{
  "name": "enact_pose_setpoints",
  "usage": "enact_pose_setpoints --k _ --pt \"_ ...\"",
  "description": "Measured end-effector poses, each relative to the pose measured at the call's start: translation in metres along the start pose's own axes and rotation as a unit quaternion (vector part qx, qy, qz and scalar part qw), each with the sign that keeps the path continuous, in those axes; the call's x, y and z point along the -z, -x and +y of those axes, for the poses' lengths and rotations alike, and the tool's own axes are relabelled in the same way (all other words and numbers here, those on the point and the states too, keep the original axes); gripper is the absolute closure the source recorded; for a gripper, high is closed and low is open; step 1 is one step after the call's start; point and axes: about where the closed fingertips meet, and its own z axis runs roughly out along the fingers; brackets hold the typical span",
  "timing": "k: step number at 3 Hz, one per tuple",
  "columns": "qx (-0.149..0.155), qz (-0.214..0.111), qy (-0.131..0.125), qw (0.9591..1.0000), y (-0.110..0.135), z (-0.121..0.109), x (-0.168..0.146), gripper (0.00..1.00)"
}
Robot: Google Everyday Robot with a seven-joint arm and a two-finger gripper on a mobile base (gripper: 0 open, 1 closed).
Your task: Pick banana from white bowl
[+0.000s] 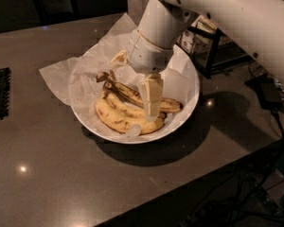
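Observation:
The white bowl sits mid-table, lined with crinkled white paper. It holds three bananas. The slim, brown-mottled banana lies at the back, with its dark stem to the left and its tip to the right. Two plumper yellow bananas lie in front of it. My gripper slants down from the white arm into the bowl. Its tip is over the right end of the plumper bananas, and it hides part of the slim one.
A black wire rack with packets stands behind the bowl at the right. A black grid mat lies at the left edge. A dark device and cables lie at the right. The table's front edge runs diagonally at the lower right.

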Motion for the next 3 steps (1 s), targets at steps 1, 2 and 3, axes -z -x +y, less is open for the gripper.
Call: enact_pose_setpoints --k 1,2,3 --pt "-0.024 -0.008 0.01 0.9996 -0.009 0.01 -0.011 0.0" --pt "-0.074 -0.001 0.008 0.9972 -0.03 0.025 -0.011 0.0" --pt "-0.074 -0.001 0.008 0.9972 -0.03 0.025 -0.011 0.0"
